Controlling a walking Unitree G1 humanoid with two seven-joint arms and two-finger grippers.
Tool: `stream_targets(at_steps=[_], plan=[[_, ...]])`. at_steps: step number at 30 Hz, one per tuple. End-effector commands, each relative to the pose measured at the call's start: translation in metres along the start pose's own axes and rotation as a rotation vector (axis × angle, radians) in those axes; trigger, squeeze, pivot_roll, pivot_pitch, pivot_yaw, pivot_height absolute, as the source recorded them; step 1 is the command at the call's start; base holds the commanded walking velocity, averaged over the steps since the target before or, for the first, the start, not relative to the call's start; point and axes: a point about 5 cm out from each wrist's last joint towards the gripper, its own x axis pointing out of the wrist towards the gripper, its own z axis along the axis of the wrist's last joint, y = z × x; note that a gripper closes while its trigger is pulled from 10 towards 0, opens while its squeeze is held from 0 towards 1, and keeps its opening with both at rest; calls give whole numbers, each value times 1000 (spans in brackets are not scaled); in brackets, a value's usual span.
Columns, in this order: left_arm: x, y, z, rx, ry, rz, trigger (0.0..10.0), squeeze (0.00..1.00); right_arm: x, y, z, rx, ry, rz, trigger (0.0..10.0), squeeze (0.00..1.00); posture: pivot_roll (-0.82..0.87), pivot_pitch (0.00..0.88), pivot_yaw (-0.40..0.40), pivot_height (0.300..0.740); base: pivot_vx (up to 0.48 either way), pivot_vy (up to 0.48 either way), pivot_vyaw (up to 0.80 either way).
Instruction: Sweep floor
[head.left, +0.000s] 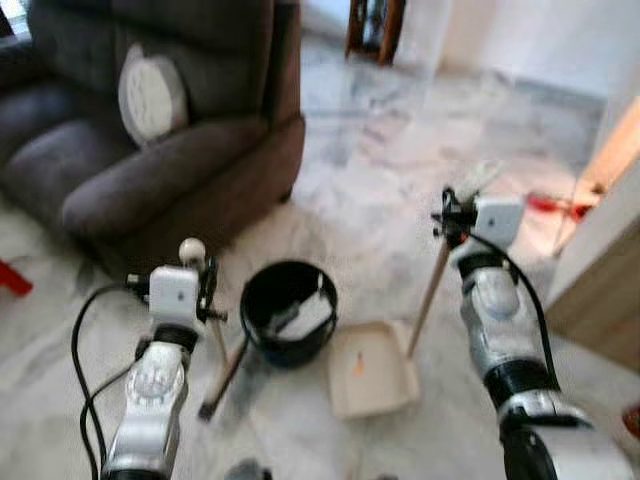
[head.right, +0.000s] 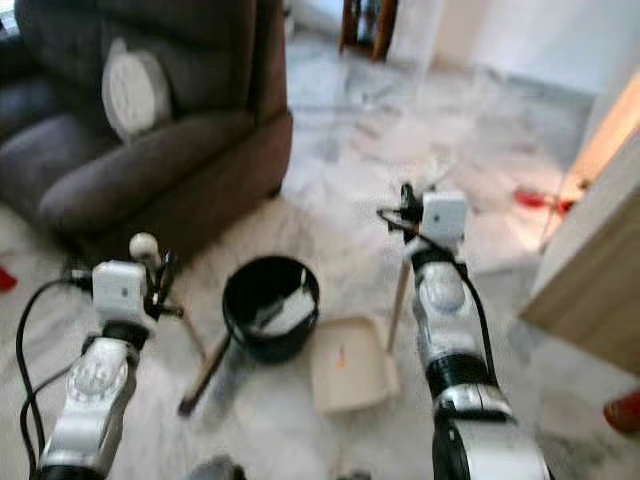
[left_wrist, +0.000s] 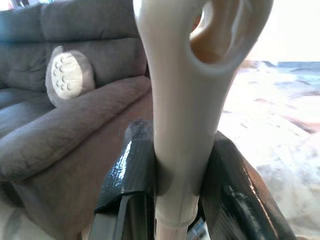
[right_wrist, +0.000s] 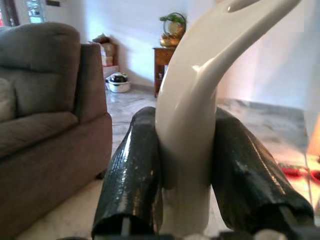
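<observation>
Fingers (left_wrist: 125, 180) of the left gripper (head.left: 205, 290) are pinched on the cream top of the broom handle (left_wrist: 185, 125), just below its hanging loop. The fingers (right_wrist: 135, 170) of the right gripper (head.left: 447, 218) clamp the white curved grip of the dustpan handle (right_wrist: 192, 120) in the same way. Both holds appear firm and centred.

The broom (head.left: 222, 375) slants down from the left gripper to the marble floor (head.left: 380, 170), its head resting just left of the black bin (head.left: 288, 310). The dustpan (head.left: 372, 368) lies flat on the floor just right of the bin, its wooden pole rising to the right gripper. A small orange scrap (head.left: 358, 364) sits in the pan. A dark sofa (head.left: 150, 140) with a round cushion (head.left: 152, 95) stands far left.

Assessment: the step in hand is gathering debris into the pan. To do it well, keep the pan's lip pressed flat to the floor and steady, and draw the broom in short low strokes toward it, passing near the bin without knocking it. Head views are blurred; fine debris on the floor cannot be judged.
</observation>
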Motion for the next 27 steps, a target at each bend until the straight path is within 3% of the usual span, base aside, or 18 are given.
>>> stream_targets(at_steps=[1, 10, 27], plan=[[4, 0, 10, -5, -55, 2, 10000, 0, 7, 4, 11, 15, -45, 13, 10000, 0, 153, 90, -45, 740, 0, 0, 0], [4, 1, 8, -5, -51, 11, 10000, 0, 8, 4, 11, 18, -37, 18, 10000, 0, 150, 92, -49, 740, 0, 0, 0], [4, -2, 7, -14, -48, 7, 10000, 0, 8, 5, 8, 7, -15, 23, 10000, 0, 142, 105, -50, 740, 0, 0, -800]])
